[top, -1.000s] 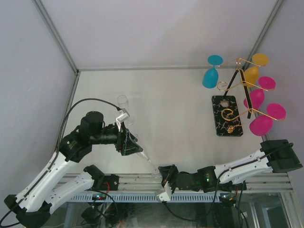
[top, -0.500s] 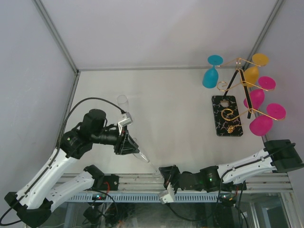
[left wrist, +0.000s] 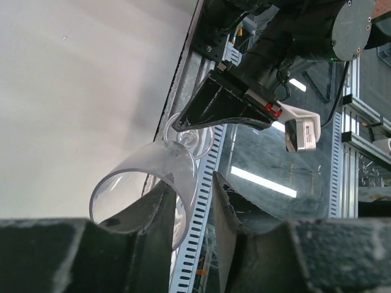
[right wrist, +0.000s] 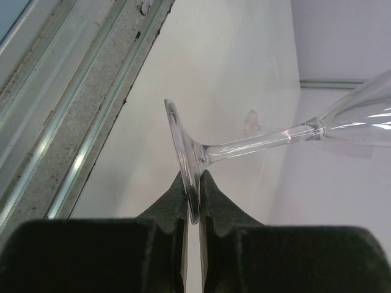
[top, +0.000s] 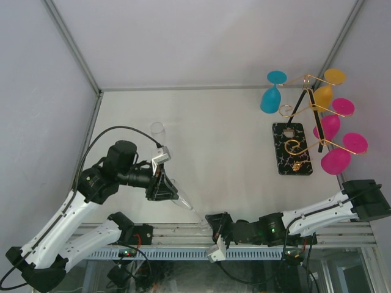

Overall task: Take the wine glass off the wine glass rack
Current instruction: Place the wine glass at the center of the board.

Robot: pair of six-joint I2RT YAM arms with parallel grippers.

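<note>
A clear wine glass (top: 185, 202) lies slanted in the air over the table's near edge, between my two grippers. My right gripper (top: 212, 223) is shut on the rim of its round foot (right wrist: 183, 152), and the stem (right wrist: 256, 143) runs away to the upper right. My left gripper (top: 171, 190) is at the bowl (left wrist: 146, 177). One finger (left wrist: 143, 210) is inside the rim and the other finger (left wrist: 238, 207) is outside, with a gap to the glass. The gold wire rack (top: 305, 85) stands on its black marbled base (top: 291, 148) at the far right.
A blue glass (top: 270, 97), a yellow glass (top: 324, 93) and two magenta glasses (top: 335, 160) hang on the rack. Another clear glass (top: 157, 129) stands on the table beyond the left arm. The slotted metal rail (top: 256, 251) runs along the near edge.
The left gripper and the bowl have shifted a little toward the near edge. The right gripper, holding the foot, has hardly moved. The rack and coloured glasses have not moved.
</note>
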